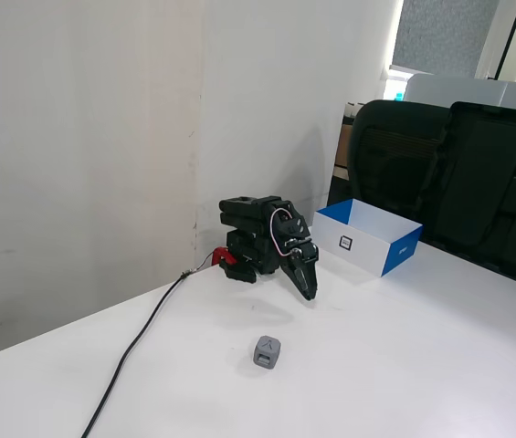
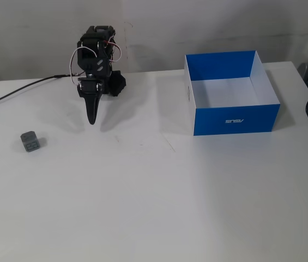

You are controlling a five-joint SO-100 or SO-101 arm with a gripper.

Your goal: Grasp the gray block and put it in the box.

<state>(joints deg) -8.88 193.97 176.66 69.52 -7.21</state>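
Observation:
The gray block point(image 1: 268, 351) point(image 2: 30, 142) rests alone on the white table, a small rounded cube. The box point(image 1: 369, 236) point(image 2: 235, 117) has two blue walls and two white ones, and it holds nothing. It stands apart from the block on the far side of the arm. My arm is folded low over its base, and the gripper point(image 1: 309, 290) point(image 2: 91, 119) points down just above the table with its black fingers together and nothing between them. The block lies a short way from the fingertips, untouched.
A black cable point(image 1: 139, 351) point(image 2: 12, 94) runs from the arm's base across the table. Black office chairs point(image 1: 449, 173) stand behind the box past the table edge. A wall stands close behind the arm.

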